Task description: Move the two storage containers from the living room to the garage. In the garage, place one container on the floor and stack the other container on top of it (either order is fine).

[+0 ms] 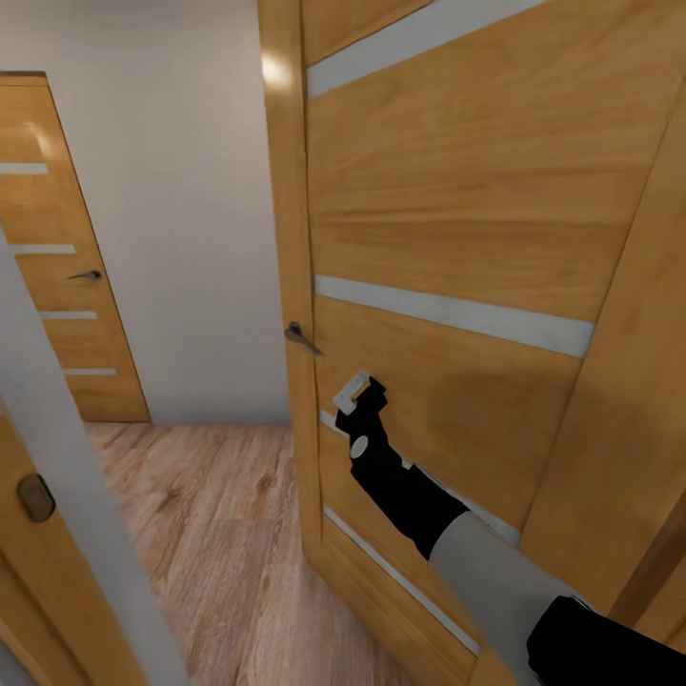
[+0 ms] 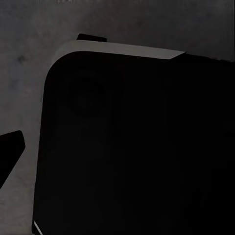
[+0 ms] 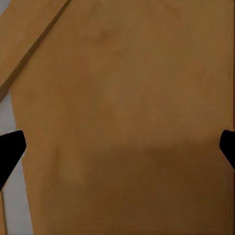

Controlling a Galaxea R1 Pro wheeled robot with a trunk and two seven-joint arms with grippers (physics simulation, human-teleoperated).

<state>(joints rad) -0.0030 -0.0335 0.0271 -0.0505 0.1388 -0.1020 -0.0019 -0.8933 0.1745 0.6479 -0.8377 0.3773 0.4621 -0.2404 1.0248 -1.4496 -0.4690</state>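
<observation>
While right gripper (image 3: 117, 147) spread, faces wooden door (image 1: 448, 238) (no writing); left gripper state unclear.

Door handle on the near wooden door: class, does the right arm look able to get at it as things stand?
Probably yes: the right gripper, fingers apart, sits just below the door handle with nothing between them.

The right arm (image 1: 476, 553) rises from the lower right of the head view toward the centre: a black segment at the corner, a pale grey sleeve, then a black forearm and wrist. Its black right end effector (image 1: 367, 395) points up and left, with a small white part at its tip. In the right wrist view its two dark fingertips (image 3: 10, 149) sit at opposite edges, spread wide. In the left wrist view, one dark fingertip (image 2: 10, 152) of the left end effector shows at the left edge.
</observation>
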